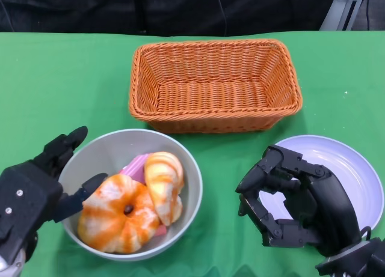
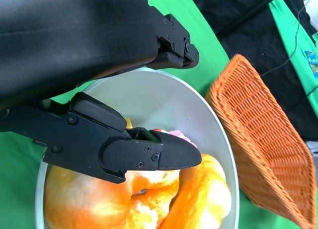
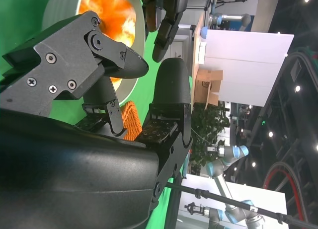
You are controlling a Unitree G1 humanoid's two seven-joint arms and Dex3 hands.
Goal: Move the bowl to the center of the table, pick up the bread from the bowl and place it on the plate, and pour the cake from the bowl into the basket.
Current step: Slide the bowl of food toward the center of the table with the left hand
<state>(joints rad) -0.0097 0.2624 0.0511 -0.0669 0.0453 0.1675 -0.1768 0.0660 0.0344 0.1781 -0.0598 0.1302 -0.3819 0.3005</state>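
Note:
The grey bowl (image 1: 180, 163) stands at the front left of the green table and holds a round orange bread (image 1: 117, 216), a striped bread roll (image 1: 163, 182) and a pink cake (image 1: 136, 164) beneath them. My left hand (image 1: 37, 191) is open astride the bowl's left rim, thumb inside against the round bread and fingers outside; the left wrist view shows the hand (image 2: 114, 139) astride the bowl (image 2: 164, 102) over the bread (image 2: 84, 204). My right hand (image 1: 296, 200) hovers over the left edge of the white plate (image 1: 352, 169), fingers closed and holding nothing. The orange wicker basket (image 1: 213, 85) stands behind, with nothing in it.
Bare green cloth lies between the bowl and the plate and on both sides of the basket. The basket's front wall is close behind the bowl. A black backdrop rises behind the table's far edge. The right wrist view looks across my right hand (image 3: 124, 90) at the bowl (image 3: 59, 5).

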